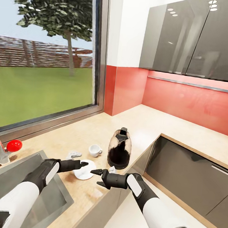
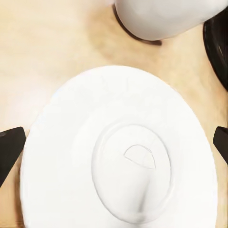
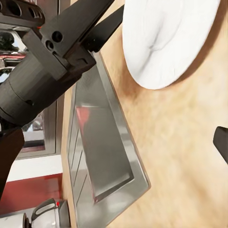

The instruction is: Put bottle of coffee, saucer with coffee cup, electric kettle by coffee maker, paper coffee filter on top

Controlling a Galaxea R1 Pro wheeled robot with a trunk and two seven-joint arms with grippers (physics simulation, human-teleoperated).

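Saucer lies flat on the worktop, near its front edge, just right of the steel sink. Both grippers flank it: the left gripper comes in from the sink side over the saucer's far-left rim, and the right gripper points at its right rim. In the left wrist view the left jaws stand wide open, one dark tip on each side of the plate and neither touching it. The right jaws also look parted, holding nothing.

Behind the saucer stands the coffee cup, apart from it, and to the right the electric kettle, close by. A small pale object, possibly the paper filter, lies left of the cup.

As I judge it, the risk lies in the thin, flat rim: jaws closing from above may skid the plate toward the worktop edge or into the kettle's base instead of gripping it. The two grippers sit near enough to knock each other.
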